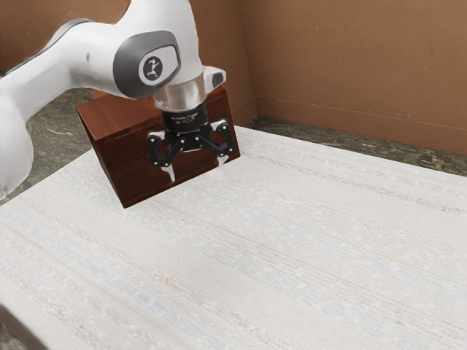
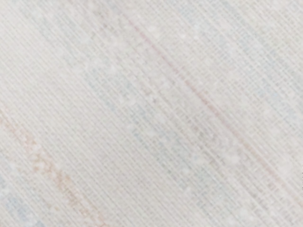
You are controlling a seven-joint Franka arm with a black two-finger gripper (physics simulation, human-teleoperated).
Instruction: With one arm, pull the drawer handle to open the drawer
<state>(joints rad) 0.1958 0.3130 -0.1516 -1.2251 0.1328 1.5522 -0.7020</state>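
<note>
No word, number or brand name was legible in either view. One sign noted: a small dark emblem (image 1: 152, 68), a stylised figure-like mark, printed on a pale round disc set in the grey cap (image 1: 131, 58) of the arm's last large joint. It sat at about 11 o'clock from the gripper (image 1: 195, 168). A thin row of pale marks ran across the black collar (image 1: 182, 119) at 12 o'clock above the gripper. They were too small to read as letters or digits.
</note>
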